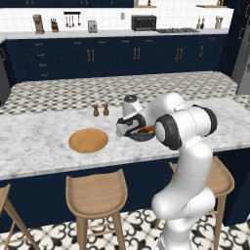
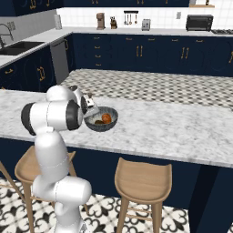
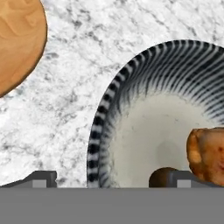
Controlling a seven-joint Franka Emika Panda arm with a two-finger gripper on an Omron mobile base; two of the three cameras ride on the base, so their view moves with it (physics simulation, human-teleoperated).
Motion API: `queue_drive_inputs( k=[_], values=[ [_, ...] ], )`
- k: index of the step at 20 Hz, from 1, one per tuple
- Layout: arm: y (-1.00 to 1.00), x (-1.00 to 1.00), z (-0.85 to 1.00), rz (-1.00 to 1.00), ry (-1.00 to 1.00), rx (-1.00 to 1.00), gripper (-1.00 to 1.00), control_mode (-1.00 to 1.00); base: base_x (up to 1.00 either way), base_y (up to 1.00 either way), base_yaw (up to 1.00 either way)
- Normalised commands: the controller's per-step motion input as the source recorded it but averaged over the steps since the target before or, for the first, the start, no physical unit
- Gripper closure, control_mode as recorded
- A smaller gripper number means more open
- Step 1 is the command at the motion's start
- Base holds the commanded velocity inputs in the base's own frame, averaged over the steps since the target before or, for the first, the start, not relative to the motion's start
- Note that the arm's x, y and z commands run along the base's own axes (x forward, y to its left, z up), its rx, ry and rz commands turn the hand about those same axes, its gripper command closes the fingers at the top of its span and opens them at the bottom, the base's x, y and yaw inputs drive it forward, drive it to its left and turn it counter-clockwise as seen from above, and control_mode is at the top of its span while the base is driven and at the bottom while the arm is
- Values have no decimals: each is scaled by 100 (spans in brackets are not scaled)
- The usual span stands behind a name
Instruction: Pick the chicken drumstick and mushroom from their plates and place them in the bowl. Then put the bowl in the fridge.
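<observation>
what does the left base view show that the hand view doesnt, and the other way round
Left base view alone: the whole tan plate on the marble counter, two small brown shakers behind it, wooden stools below, and the white arm.

Hand view alone: the bowl's striped inner wall, the dark mushroom at its bottom, and one fingertip on each side of the rim, jaws wide.

Both: the bowl, the drumstick inside it, the plate, the counter.
</observation>
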Motion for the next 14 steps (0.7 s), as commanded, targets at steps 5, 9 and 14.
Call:
queue_drive_inputs(
  k=[5, 9, 14],
  values=[
    [-1, 8, -22, 0, 3, -5, -100, -100, 0, 0, 0],
    [0, 0, -33, 0, 1, -1, -100, -100, 0, 0, 0],
    [-2, 14, -7, 0, 0, 0, -100, -100, 0, 0, 0]
  ],
)
